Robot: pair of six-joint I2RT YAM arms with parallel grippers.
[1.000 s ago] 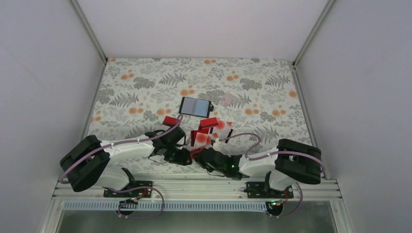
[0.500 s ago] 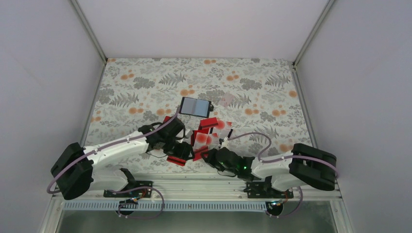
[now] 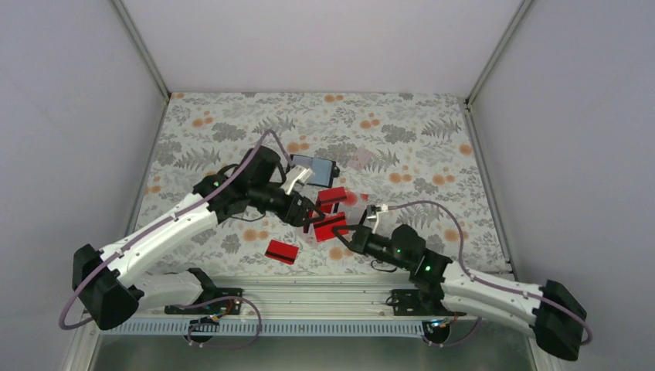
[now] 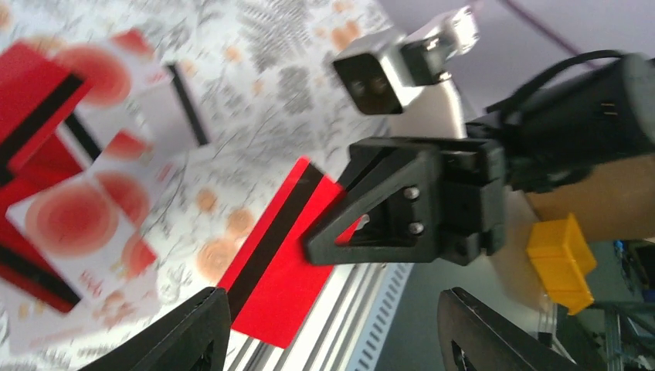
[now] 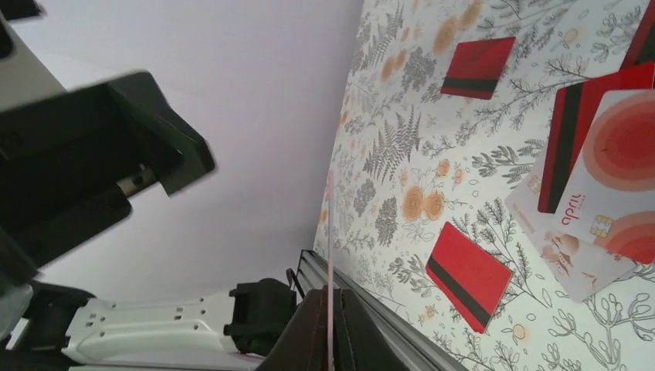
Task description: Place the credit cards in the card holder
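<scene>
The card holder (image 3: 318,170) lies open and black with grey-blue pockets, partly behind my left arm. A pile of red and whitish red-dot credit cards (image 3: 337,199) lies just in front of it; it also shows in the left wrist view (image 4: 73,224) and the right wrist view (image 5: 610,162). My right gripper (image 3: 349,234) is shut on one red black-striped card (image 4: 282,263), held off the table and seen edge-on in its own view (image 5: 330,232). My left gripper (image 3: 305,213) is open and empty, facing the right gripper (image 4: 409,209) at close range.
One red card (image 3: 282,251) lies alone near the table's front edge, also in the right wrist view (image 5: 467,274). Another red card (image 5: 479,66) lies farther off. The metal rail (image 3: 309,297) runs along the front. White walls close in the floral table.
My left gripper rose away from a red card near the front edge and swung back toward the pile. My right arm reached forward, holding its red card up.
</scene>
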